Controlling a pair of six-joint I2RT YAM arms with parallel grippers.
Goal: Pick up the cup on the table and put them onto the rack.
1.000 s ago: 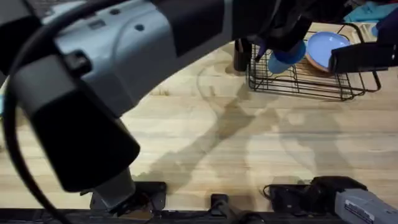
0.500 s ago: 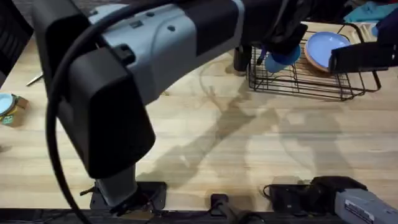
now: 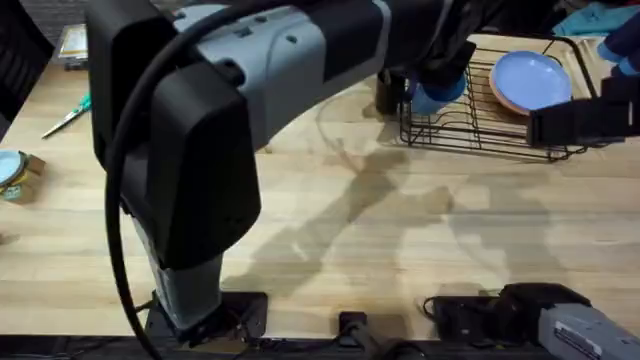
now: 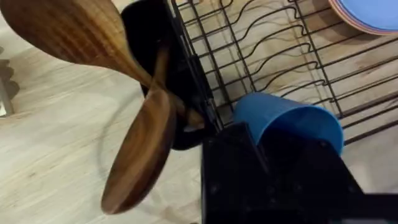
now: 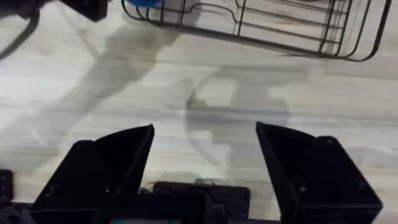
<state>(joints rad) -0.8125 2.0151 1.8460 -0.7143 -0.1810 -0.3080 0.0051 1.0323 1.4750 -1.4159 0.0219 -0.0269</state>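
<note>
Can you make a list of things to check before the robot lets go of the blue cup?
1. Cup held by the left hand: ok, the black fingers grip it.
2. Cup over the rack: ok, it hangs at the rack's corner, above the wires.
3. Cup clear of the wooden spoons in the dark holder: ok, though they stand close beside the rack.
4. Cup clear of the blue plate: ok, it lies farther along the rack.
5. Right hand out of the way: ok, open over bare table.
6. Cup touching the wires: cannot tell.
</note>
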